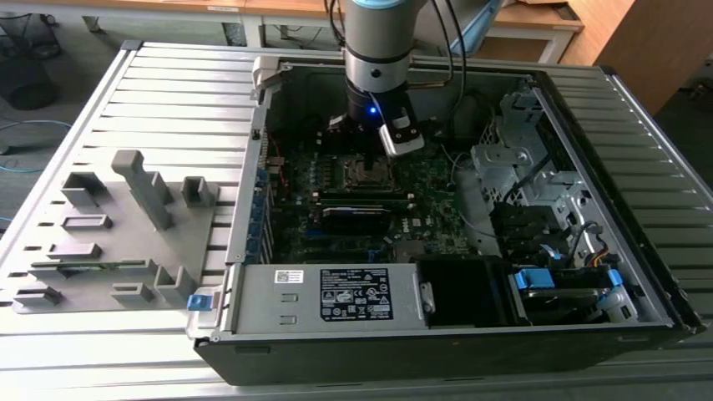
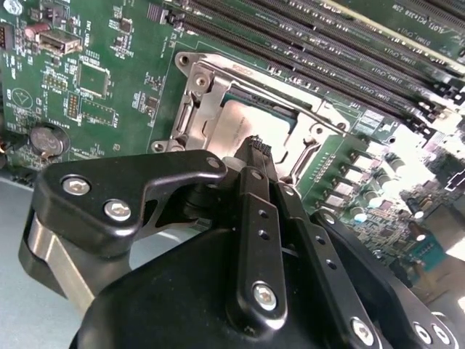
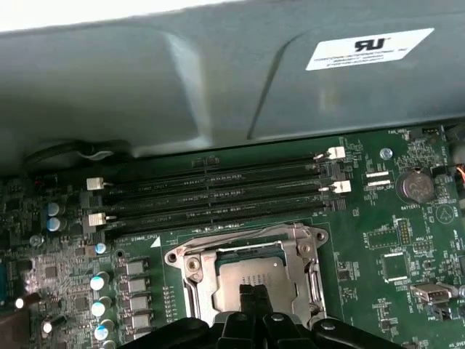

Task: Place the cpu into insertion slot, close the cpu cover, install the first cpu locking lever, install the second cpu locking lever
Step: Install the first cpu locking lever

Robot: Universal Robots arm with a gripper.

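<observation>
My pincer hangs low over the socket inside the open case, its two black fingers drawn tight together with nothing between them. In both wrist views the cpu already lies in the slot, and the cover seems to be down around it, its window framing the metal top. The fingertips sit right over the chip's near edge; I cannot tell whether they touch it.

My worry is pressing down here. If the chip is not seated square, a push through the cover could bend socket pins, and I judge the tips could also slide off the smooth frame onto the board. A lever that misses its hook would spring back.

The levers themselves are hard to make out: thin rods along the frame edges, and I cannot say whether either is latched. The near side of the socket is hidden behind my own pincer body, and in the exterior view the arm blocks much of it.
</observation>
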